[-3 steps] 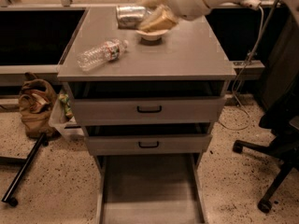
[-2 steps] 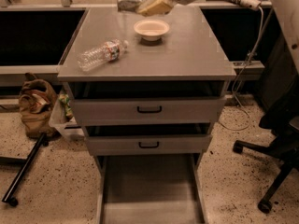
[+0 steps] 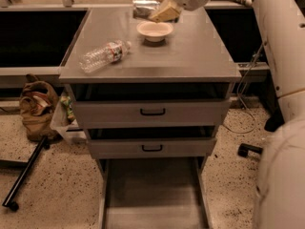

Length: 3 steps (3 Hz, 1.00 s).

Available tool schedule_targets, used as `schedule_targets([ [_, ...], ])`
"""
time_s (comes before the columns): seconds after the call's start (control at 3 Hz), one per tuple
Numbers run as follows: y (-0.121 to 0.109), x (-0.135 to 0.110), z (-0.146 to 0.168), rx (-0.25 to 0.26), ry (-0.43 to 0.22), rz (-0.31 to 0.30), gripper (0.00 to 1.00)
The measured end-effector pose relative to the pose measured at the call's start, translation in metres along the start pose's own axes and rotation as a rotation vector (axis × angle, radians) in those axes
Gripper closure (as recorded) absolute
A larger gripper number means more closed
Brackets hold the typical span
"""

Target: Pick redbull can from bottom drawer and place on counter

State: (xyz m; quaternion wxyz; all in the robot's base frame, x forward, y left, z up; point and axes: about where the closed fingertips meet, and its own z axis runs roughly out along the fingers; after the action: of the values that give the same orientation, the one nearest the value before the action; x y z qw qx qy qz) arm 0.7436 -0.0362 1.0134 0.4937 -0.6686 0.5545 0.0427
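**Redbull can** (image 3: 143, 7): silver, lying sideways, clamped in the claw (image 3: 160, 12). It is at the far edge of the bench (image 3: 190, 56); it is held up clear of the surface.
**Bowl** (image 3: 155, 30): on the bench just nearer the camera than the claw.
**Water bottle** (image 3: 105, 55): on its side, well apart from the claw, toward the front edge.
**Bottom drawer** (image 3: 152, 199): pulled out, far below the claw, no can in it.
**Handling:** probably best to set the can on bare bench beside the claw, clear of the bowl. Let go only once it rests steady.

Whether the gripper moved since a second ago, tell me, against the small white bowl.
Yes. The gripper, shut on the slim silver redbull can, moved up-picture, off the small white bowl it overlapped then.
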Motion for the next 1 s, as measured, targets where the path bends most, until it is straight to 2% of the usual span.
schedule_targets([
  [0.33,0.019,0.051,0.019,-0.087,0.025,0.135,1.00],
  [0.67,0.039,0.087,0.033,-0.155,0.049,0.220,1.00],
  [1.0,0.055,0.119,0.045,-0.200,0.061,0.294,1.00],
])
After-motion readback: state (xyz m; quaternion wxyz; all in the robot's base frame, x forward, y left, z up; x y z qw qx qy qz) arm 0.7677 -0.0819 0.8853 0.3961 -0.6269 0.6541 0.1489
